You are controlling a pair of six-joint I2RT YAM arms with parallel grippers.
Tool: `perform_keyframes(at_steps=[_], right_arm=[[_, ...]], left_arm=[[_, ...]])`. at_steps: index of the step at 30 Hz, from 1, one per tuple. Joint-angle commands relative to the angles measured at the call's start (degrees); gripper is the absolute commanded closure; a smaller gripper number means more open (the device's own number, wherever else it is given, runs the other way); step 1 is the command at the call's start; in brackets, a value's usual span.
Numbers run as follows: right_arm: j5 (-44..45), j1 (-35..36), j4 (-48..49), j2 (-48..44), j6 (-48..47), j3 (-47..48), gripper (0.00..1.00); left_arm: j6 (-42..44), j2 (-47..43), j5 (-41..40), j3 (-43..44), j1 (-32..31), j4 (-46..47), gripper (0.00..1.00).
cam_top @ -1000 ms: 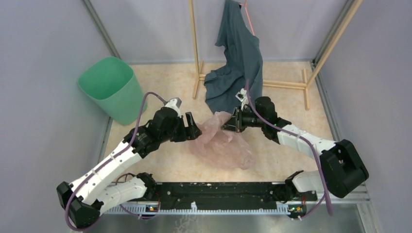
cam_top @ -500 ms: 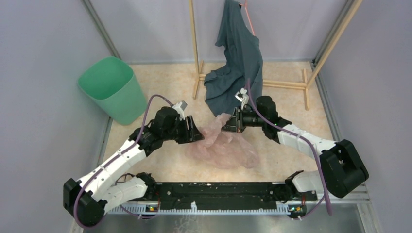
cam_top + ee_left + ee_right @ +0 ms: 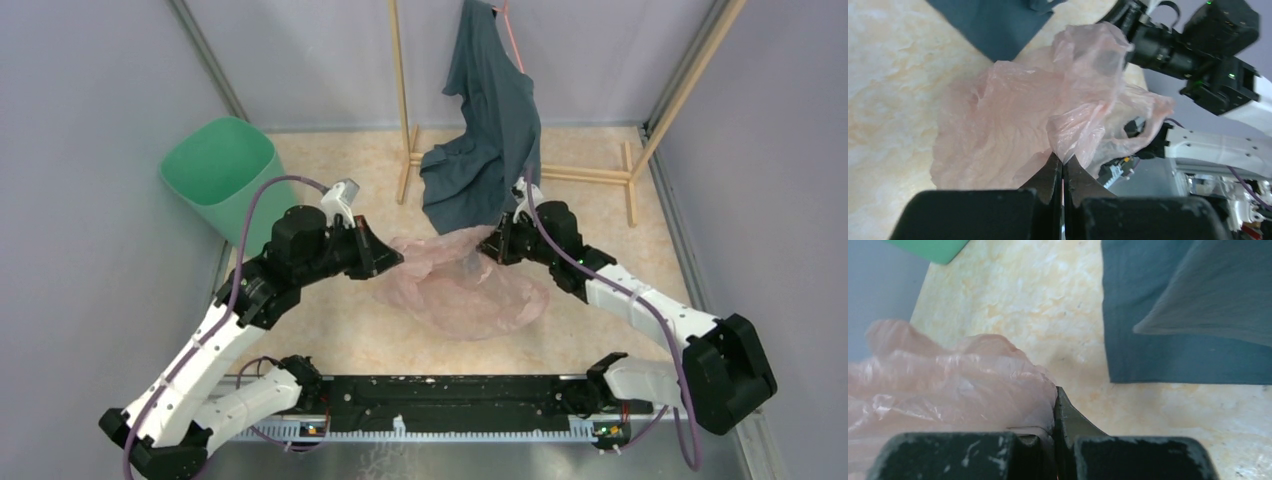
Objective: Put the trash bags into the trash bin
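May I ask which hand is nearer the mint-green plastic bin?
Left. The left hand sits right of the mint-green plastic bin; the right hand is farther right, across the pink film bag.

A robotics lab cell, no question about it: plain grey panel walls (image 3: 90, 200) boxed the scene in, with bare metal struts (image 3: 207, 55) running up the corners. Two white-and-black arms, the left arm (image 3: 200, 350) and the right arm (image 3: 630, 295), sat bolted to a black rail (image 3: 450, 392) at the near edge of a marble-patterned table (image 3: 330, 335), purple cables (image 3: 262, 192) looping off them. The props looked staged (a wooden rack (image 3: 400, 80) draped with a dark garment (image 3: 490, 120), a mint-green trash bin (image 3: 225, 185) in the corner).
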Motion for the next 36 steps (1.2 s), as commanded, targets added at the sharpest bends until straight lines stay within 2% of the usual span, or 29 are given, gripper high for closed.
perform_keyframes(at_steps=[1,6,9,11,13,15,17,21,23,25,29,33,36], right_arm=[[11.01,1.63,-0.02,-1.76,0.9,2.65,1.0],[20.98,3.79,-1.74,1.24,3.11,7.38,1.0],[27.7,3.82,-3.32,3.19,3.06,10.23,1.0],[31.87,3.85,-4.76,3.49,2.46,11.71,1.0],[35.61,3.85,-5.61,2.76,1.32,12.22,1.0],[36.29,3.85,-5.01,1.32,0.12,11.68,1.0],[33.45,3.86,-4.2,0.45,-1.62,11.06,1.0],[24.07,3.86,-2.61,1.26,-6.79,10.69,1.0],[20.86,3.85,-3.35,1.5,-9.78,10.98,1.0],[20.08,3.76,-5.05,1.04,-11.96,11.22,1.0],[15.9,3.05,-6.16,-1.25,-13.8,10.01,1.0],[9.16,1.88,-5.0,-2.21,-14.31,8.4,1.0],[3.87,1.06,-5.2,-1.71,-14.45,8.55,1.0]], left_arm=[[-2.34,0.14,7.13,0.6,0.04,1.54,1.0],[-6.73,0.57,13.15,-2.76,-1.03,7.18,1.0],[-7.56,-0.58,11.46,-2.85,-2.29,7.14,1.0],[-6.22,-1.92,5.75,-0.7,-2.35,1.82,1.0],[-4.26,-3.25,-3.82,2.8,-2.34,-6.26,1.0],[-3.63,-4.46,-13.6,4.1,-2.34,-13.04,1.0],[-3.75,-5.98,-16.74,2.15,-2.31,-13.95,0.99],[-3.3,-7.01,-1.43,-4.13,-2.25,-2.43,0.79],[-2.52,-4.42,3.81,-4.0,-2.25,-0.55,0.68],[-0.45,-2.16,3.49,-2.15,-2.31,-2.96,0.51],[4.97,0.65,-1.7,3.07,-2.25,-11.55,0.27],[9.25,0.98,-1.37,6.92,-2.27,-13.57,0.12],[10.93,1.78,-2.0,8.03,-2.26,-15.42,0.08]])
